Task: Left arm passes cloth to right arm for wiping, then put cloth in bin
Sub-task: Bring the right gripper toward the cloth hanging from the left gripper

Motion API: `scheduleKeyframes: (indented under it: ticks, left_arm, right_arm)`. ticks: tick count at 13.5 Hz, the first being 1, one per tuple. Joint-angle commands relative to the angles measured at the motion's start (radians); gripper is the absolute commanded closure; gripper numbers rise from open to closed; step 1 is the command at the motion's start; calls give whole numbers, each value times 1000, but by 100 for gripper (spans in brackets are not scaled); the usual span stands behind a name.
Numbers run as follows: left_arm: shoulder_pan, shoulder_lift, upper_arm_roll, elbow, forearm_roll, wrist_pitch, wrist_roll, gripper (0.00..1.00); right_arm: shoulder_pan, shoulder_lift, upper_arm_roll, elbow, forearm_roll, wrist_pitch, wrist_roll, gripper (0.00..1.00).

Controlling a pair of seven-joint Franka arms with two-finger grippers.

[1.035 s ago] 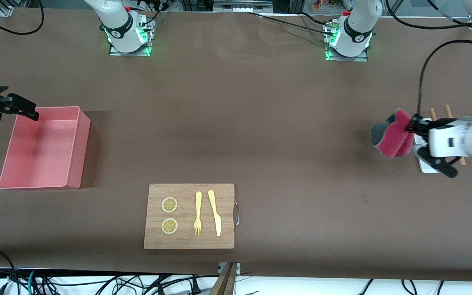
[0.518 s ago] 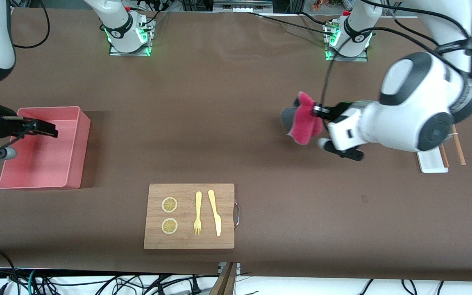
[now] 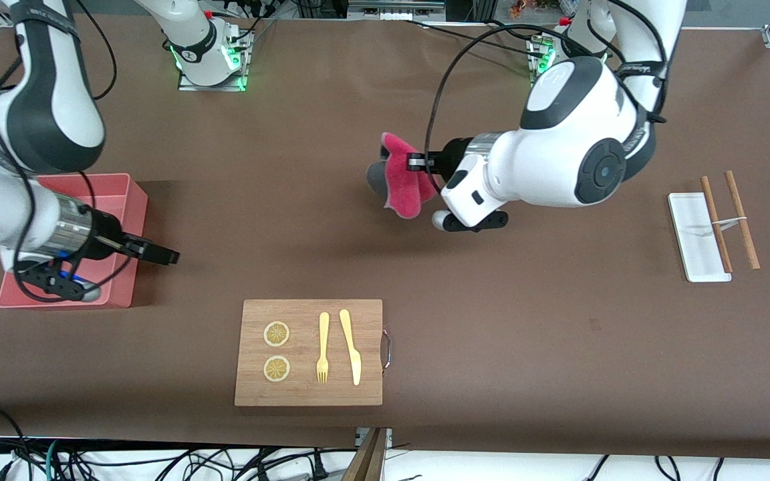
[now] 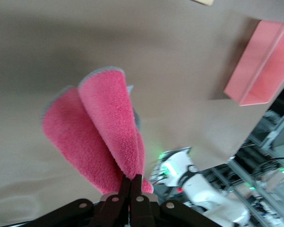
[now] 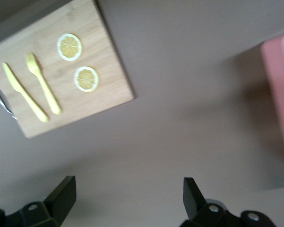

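My left gripper (image 3: 418,162) is shut on the magenta-pink cloth (image 3: 404,180) and holds it in the air over the bare middle of the table. In the left wrist view the cloth (image 4: 102,127) hangs folded from the shut fingertips of my left gripper (image 4: 131,181). My right gripper (image 3: 161,255) is open and empty, in the air just past the bin's wall toward the table's middle. In the right wrist view its fingers (image 5: 62,195) stand wide apart over bare table. The salmon-pink bin (image 3: 130,200) stands at the right arm's end of the table, partly hidden by the right arm.
A wooden cutting board (image 3: 309,352) with two lemon slices (image 3: 277,334), a yellow fork (image 3: 323,347) and knife (image 3: 351,346) lies near the front camera. A small white tray (image 3: 694,237) with chopsticks (image 3: 740,219) lies at the left arm's end.
My left gripper has carried the cloth from over the white tray toward the table's middle. My right gripper has moved from over the bin out past its wall toward the middle.
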Motion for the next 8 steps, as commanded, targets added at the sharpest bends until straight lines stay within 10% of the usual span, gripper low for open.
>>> scheduleKeyframes:
  ticks: [1,8]
  left_arm:
    - [-51,30,16,16,-96,100,-75,100]
    - [-125,73,16,18,-170,390,-164,100]
  right_arm:
    - [64,24,-4,2,32,69,165,0]
    - [198,70,-4,2,176,224,526,0]
